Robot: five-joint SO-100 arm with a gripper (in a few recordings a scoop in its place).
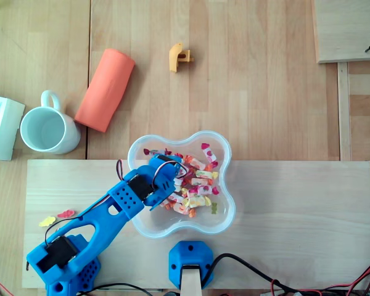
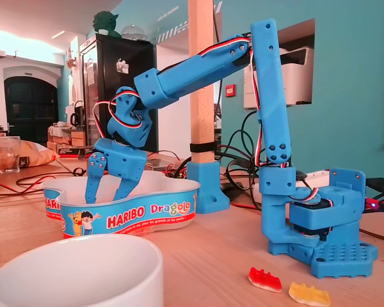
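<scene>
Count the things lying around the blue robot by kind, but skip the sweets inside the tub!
Mug: 1
Orange roll: 1
Small orange plastic piece: 1
Sweets tub: 1
White box: 1
Loose gummies: 2
Total: 7

It looked like a maker lab or office workshop. A printed plastic arm (image 2: 211,64) stood on a raw wooden board (image 1: 283,203), with loose cables (image 2: 240,150) and red wires (image 2: 13,187) trailing over the tables. Behind it, a teal wall (image 2: 345,96) held a printer (image 2: 297,77) in a niche, and a black cabinet (image 2: 118,83) stood near an arched door (image 2: 22,109).
</scene>
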